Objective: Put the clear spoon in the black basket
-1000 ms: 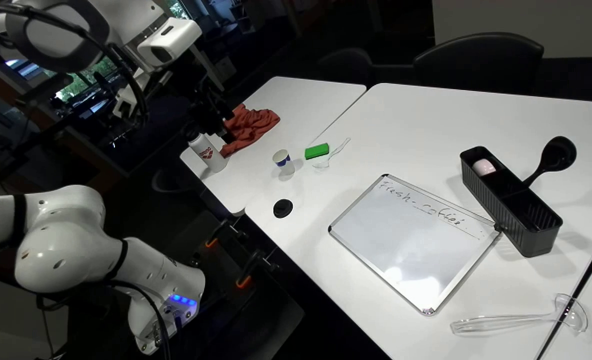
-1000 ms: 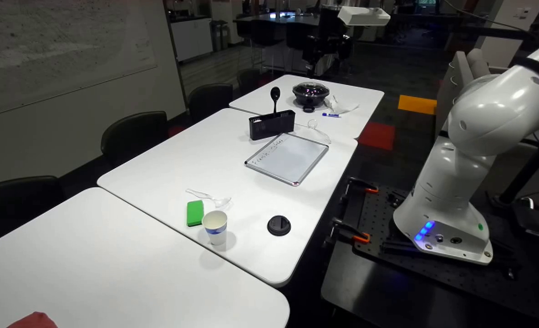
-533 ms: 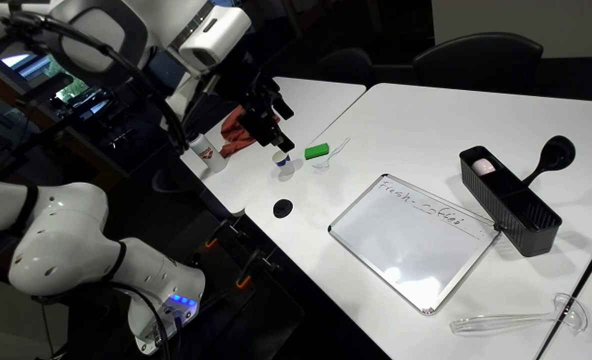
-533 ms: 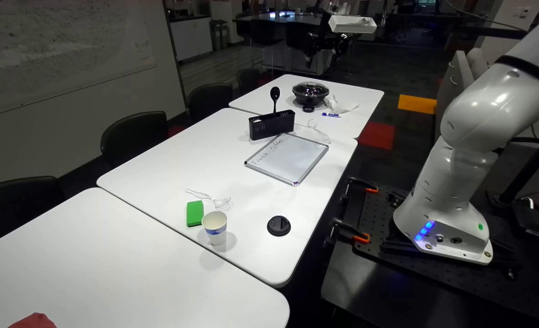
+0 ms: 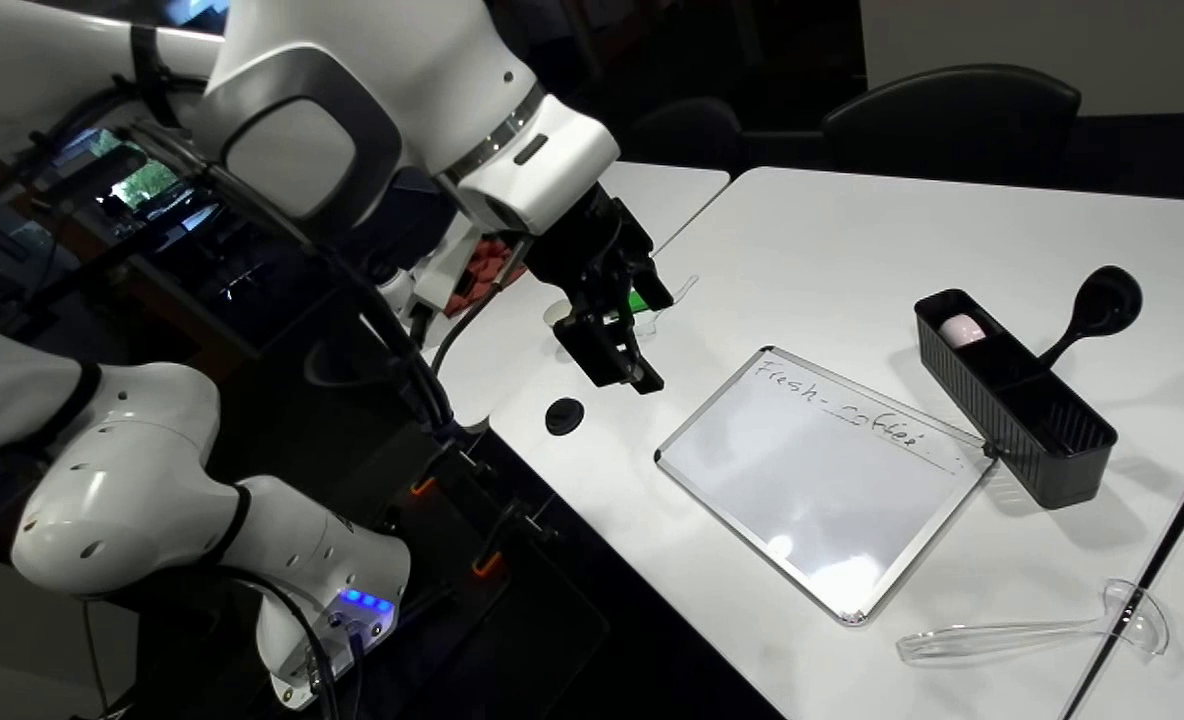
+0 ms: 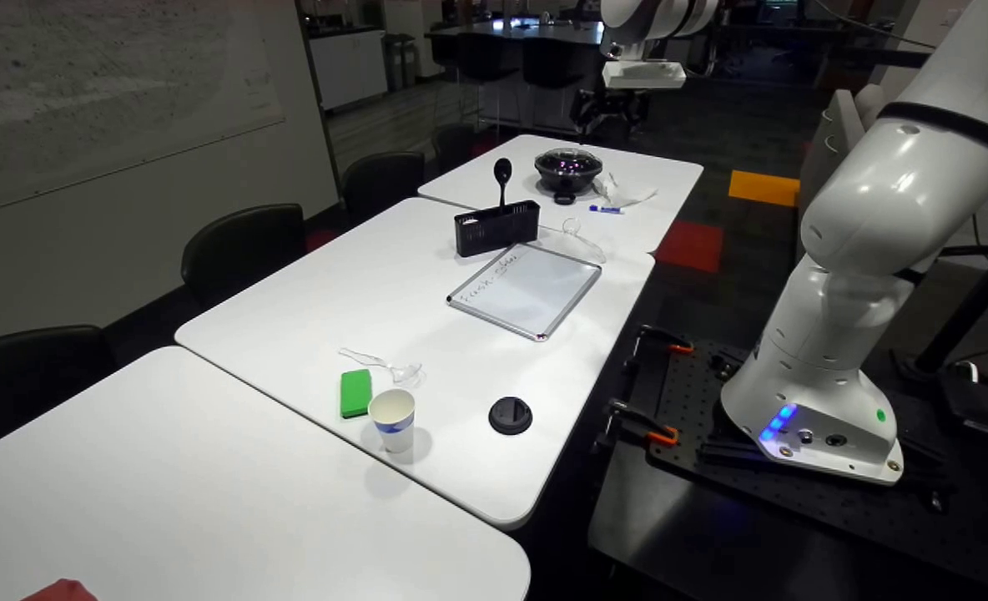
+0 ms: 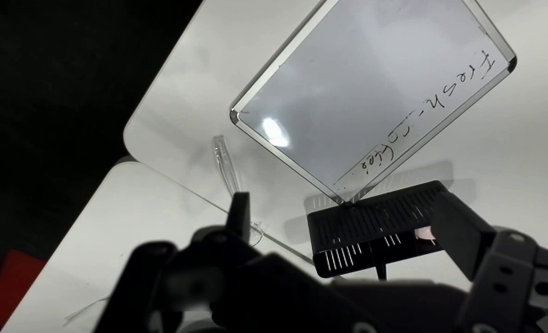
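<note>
In an exterior view the gripper point(image 5: 654, 338) hangs spread, empty, upper left of the clear spoon point(image 5: 1032, 633), which runs left to right at lower right, its faint handle apparently nearer.

Three white tables point(image 6: 210, 484) stood joined in a row. On the middle table point(image 6: 310, 305), a blue-banded paper cup point(image 6: 393, 421) stood upright; near it lay a green block point(image 6: 356, 393), a clear plastic spoon point(image 6: 402, 372) just beside the block, and a black coffee-cup lid point(image 6: 511, 415). Well apart, a framed whiteboard point(image 5: 822, 480) lay flat, one corner right beside the black basket point(image 5: 987, 415); whether they touched was unclear. A larger clear spoon point(image 5: 1002, 638) lay with its bowl over the join to the next table point(image 6: 673, 177), which held a glass-lidded black pot point(image 6: 569, 171), a blue marker point(image 6: 605, 209) and a pale crumpled sheet point(image 6: 625, 195). The third table point(image 6: 168, 501) carried a rust-red cloth point(image 5: 482, 270).
</note>
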`<control>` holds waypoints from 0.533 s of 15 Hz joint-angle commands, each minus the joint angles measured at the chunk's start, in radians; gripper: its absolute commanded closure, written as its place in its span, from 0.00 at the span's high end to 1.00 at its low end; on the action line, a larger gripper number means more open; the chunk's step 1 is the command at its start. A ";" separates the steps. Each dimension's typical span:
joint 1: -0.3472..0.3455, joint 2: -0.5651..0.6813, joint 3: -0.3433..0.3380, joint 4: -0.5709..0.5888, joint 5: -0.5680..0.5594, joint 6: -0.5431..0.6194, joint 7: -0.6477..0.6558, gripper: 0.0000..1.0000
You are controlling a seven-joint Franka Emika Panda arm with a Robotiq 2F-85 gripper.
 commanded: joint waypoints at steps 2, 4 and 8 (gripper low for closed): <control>0.012 0.003 -0.012 0.008 -0.002 -0.003 0.001 1.00; 0.007 0.056 -0.011 0.045 -0.010 0.012 0.040 1.00; 0.014 0.230 -0.038 0.158 0.025 0.067 0.067 1.00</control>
